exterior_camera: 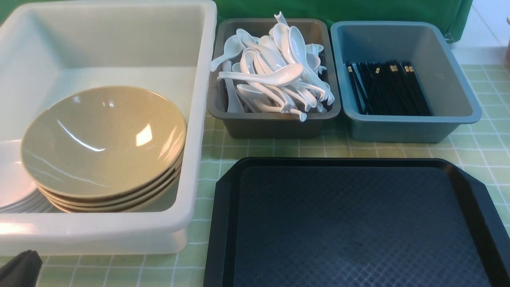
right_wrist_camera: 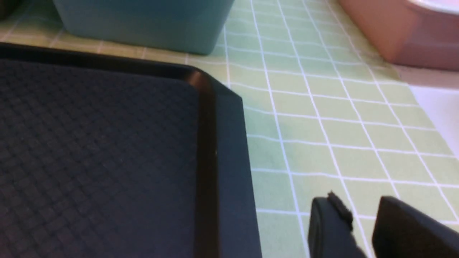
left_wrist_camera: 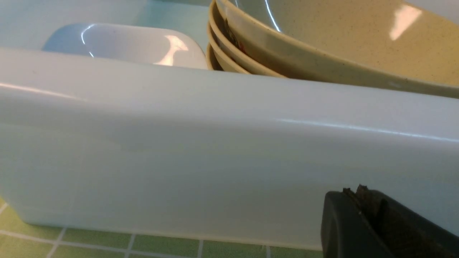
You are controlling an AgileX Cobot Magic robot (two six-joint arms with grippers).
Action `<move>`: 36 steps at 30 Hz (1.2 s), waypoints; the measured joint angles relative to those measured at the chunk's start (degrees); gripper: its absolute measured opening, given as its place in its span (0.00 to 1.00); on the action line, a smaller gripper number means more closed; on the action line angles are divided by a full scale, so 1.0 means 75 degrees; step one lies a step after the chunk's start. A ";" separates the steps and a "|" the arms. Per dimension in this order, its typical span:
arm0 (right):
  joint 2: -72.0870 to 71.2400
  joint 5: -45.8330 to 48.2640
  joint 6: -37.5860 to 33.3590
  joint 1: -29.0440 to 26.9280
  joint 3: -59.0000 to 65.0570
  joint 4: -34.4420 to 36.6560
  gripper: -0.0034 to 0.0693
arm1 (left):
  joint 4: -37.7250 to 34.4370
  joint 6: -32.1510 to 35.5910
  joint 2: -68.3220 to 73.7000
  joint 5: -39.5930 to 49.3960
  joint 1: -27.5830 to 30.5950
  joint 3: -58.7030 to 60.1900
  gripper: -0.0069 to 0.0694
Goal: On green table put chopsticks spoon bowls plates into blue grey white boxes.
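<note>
Black tray (exterior_camera: 358, 223) nearest, left pincer (left_wrist_camera: 362, 200) clenched empty, pink tub (right_wrist_camera: 398, 32) only in right wrist view, right pincer (right_wrist_camera: 362, 222) parted, empty.

Bright overhead light; glare on bowls (exterior_camera: 103, 143); wrist views soft.

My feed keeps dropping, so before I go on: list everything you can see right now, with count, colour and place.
Large translucent white plastic tub: one, on the left of the table.
Wide shallow tan bowls: stack of about four, inside the white tub.
Small glossy white dishes: a stack, count unclear, in the white tub, left of the bowls.
Dark grey plastic tub: one, centre back.
White soup spoons: a heap, too many to count, in the grey tub.
Blue-grey plastic tub: one, right back.
Black chopsticks: a bundle in the blue-grey tub.
Black textured tray: one, front, nothing on it.
Pink container: one, far right.
Pale green grid tablecloth: underneath.
Left gripper: jaws shut, by the white tub.
Right gripper: jaws apart, holding nothing, beside the tray.
</note>
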 joint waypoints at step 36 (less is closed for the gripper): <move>0.0000 -0.0182 0.0000 0.0224 0.0043 0.0000 0.34 | 0.0000 0.0000 -0.0282 0.0000 0.0160 0.0000 0.09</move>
